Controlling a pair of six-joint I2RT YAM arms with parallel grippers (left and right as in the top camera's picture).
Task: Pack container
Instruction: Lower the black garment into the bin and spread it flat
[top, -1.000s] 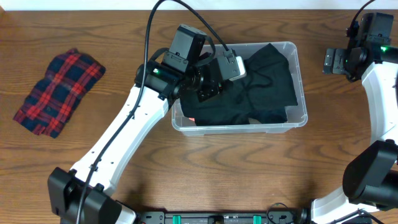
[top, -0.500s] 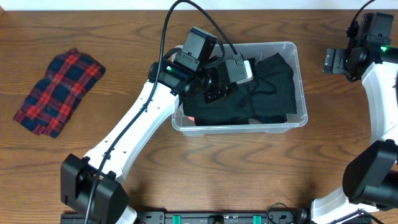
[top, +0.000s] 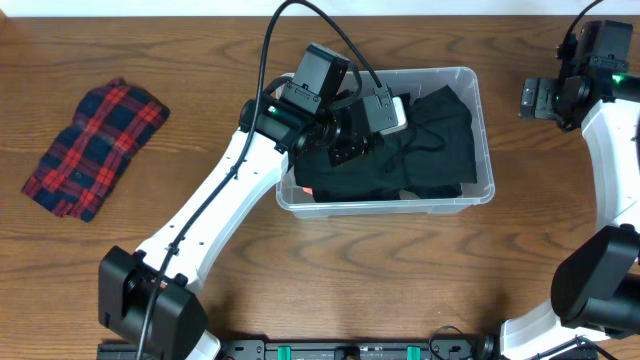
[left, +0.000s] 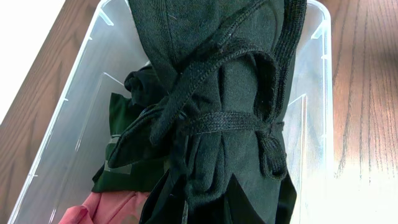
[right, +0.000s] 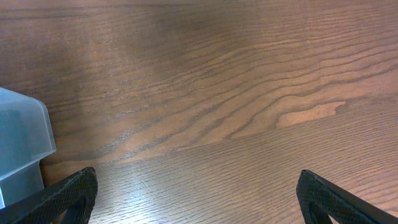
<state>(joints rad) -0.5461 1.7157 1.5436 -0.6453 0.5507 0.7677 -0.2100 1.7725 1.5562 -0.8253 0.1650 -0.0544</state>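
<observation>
Pinching a black drawstring garment (left: 224, 93), the left hand (top: 405, 120) hovers over the container (top: 400, 206).

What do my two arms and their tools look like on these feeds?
The left arm and right arm have white shells with black joints and a small green light each. A looping black cable runs to the left wrist. The right tool has black fingers with a dimpled texture.

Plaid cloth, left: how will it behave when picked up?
Likely floppy: the plaid cloth lies rumpled and flat on the table. Probably light, being thin fabric. It should drape from a pinch, like the black garment in the container.
</observation>
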